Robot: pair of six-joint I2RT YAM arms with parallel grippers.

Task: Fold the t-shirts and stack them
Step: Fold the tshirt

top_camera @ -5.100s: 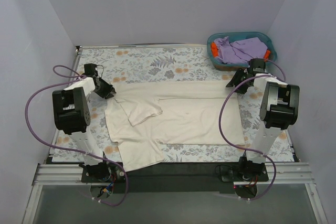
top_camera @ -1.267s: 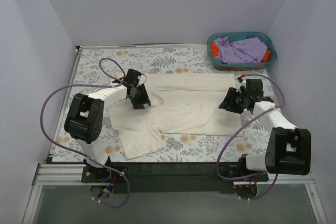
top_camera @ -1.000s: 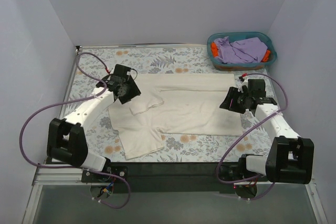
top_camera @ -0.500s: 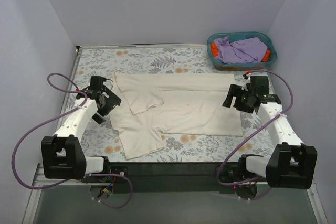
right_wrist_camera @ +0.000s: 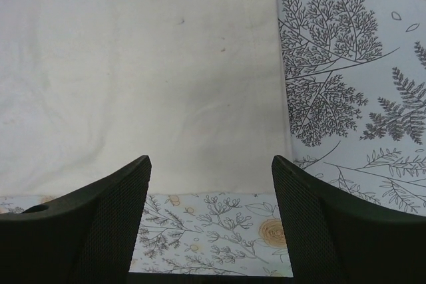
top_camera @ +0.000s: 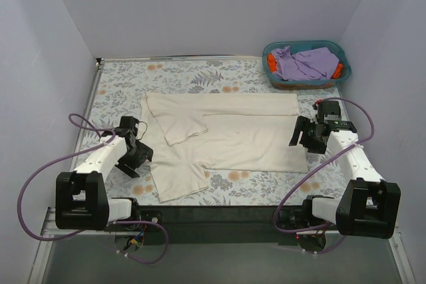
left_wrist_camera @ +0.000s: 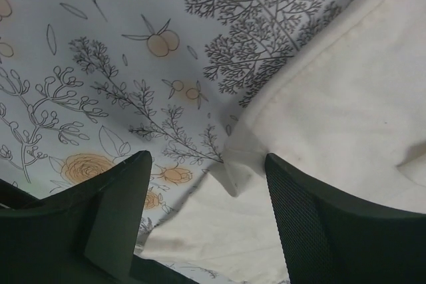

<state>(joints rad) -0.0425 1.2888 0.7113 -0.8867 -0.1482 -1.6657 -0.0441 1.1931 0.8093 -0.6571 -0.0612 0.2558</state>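
A cream t-shirt [top_camera: 226,141] lies flat on the floral table cloth, its far half folded over and one sleeve [top_camera: 180,181] sticking out at the near left. My left gripper [top_camera: 138,159] is open and empty at the shirt's left edge [left_wrist_camera: 346,111], over the armpit corner. My right gripper [top_camera: 301,139] is open and empty over the shirt's near right hem corner [right_wrist_camera: 166,91]. A lavender shirt [top_camera: 303,63] and an orange-red garment [top_camera: 271,63] lie in the teal basket [top_camera: 336,50].
The floral table cloth [top_camera: 126,84] covers the table. The basket stands at the far right corner. Grey walls close in the left, far and right sides. The dark front edge [top_camera: 219,214] runs along the near side.
The far half of the shirt was folded toward the middle. Both grippers then let go; the left one drew back to the near left, the right one moved slightly nearer.
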